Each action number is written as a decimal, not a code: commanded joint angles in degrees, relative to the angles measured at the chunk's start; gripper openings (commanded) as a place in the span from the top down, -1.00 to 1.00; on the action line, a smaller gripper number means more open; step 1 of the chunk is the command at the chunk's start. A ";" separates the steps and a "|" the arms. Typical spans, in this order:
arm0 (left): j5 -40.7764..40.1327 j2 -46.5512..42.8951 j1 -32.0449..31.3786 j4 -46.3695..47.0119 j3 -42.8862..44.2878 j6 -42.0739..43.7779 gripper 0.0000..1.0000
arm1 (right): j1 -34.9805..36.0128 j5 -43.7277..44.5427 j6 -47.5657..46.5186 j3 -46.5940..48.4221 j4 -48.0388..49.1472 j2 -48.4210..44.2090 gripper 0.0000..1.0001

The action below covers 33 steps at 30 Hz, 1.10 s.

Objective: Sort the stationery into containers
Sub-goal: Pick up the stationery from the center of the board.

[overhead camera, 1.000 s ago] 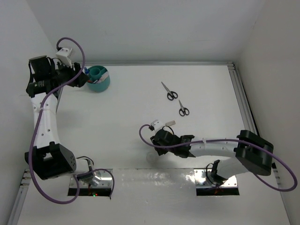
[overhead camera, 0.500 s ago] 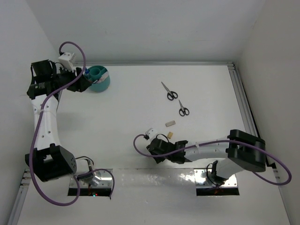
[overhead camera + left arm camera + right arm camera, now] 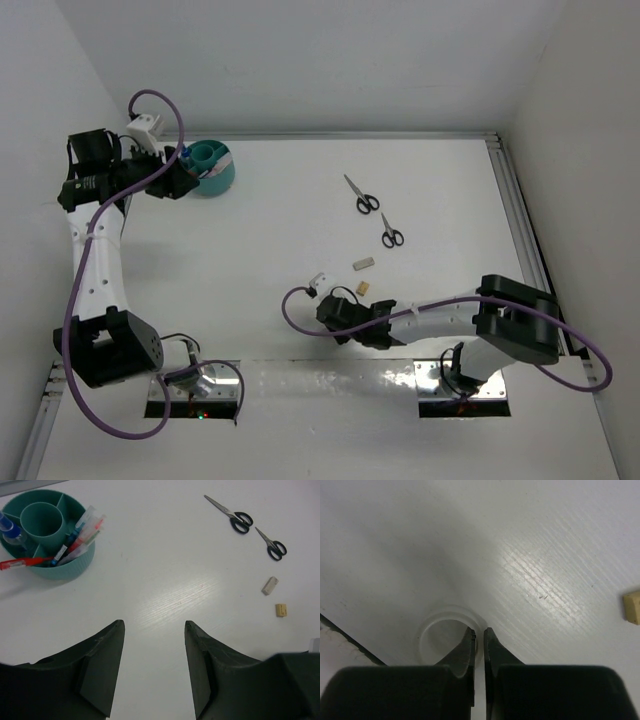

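The right gripper (image 3: 479, 636) clenched the wall of a translucent white plastic tape ring (image 3: 426, 632), which lay on the white bench (image 3: 545, 540) near its front edge. The left gripper (image 3: 153, 627) hung released beside the round teal plastic organiser cup (image 3: 67, 566), which held thin pens (image 3: 82, 532).

White table (image 3: 280, 225), organiser (image 3: 214, 184), scissors (image 3: 364, 197), erasers (image 3: 363, 264), tape ring (image 3: 445, 624)

The two black fingers (image 3: 496, 652) pinch the right wall of the white tape ring (image 3: 431, 630), one finger inside it. A tan eraser (image 3: 632, 606) lies on the desk (image 3: 545, 540), at the right edge.
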 commanded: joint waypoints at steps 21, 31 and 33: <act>12.68 -1.22 -17.79 -0.81 -3.22 -4.19 -0.30 | -12.27 10.35 -25.32 29.06 18.59 1.62 1.00; 8.99 -1.74 -21.05 5.09 -5.43 -9.31 -0.32 | -12.18 8.33 -24.54 38.13 21.58 9.11 1.00; 8.55 -2.18 -21.40 5.09 -6.39 -9.31 -0.31 | -12.09 8.33 -24.01 38.14 22.55 9.37 1.00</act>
